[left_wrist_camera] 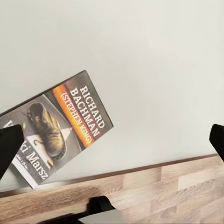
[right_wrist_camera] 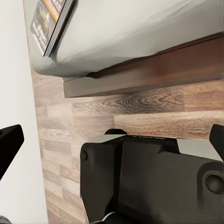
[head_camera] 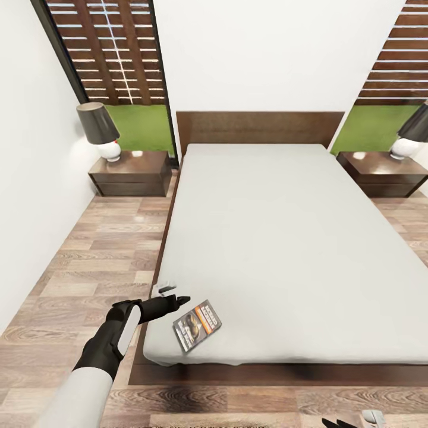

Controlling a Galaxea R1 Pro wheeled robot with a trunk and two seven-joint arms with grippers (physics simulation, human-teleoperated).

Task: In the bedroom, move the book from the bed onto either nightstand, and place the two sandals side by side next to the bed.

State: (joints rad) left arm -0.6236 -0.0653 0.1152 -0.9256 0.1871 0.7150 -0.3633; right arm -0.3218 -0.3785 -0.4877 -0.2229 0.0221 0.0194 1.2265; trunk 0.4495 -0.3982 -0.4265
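The book (head_camera: 198,325) lies flat, cover up, near the bed's (head_camera: 267,238) front-left corner.

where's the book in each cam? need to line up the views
Head view: book low and left of centre, flat on the mattress near the bed's foot corner, just right of the left gripper.
Left wrist view: book left of centre, cover up, title readable.
Right wrist view: book in the top left corner, cut by the frame edge.
Shared landmark: the bed's dark wooden frame below the mattress edge.
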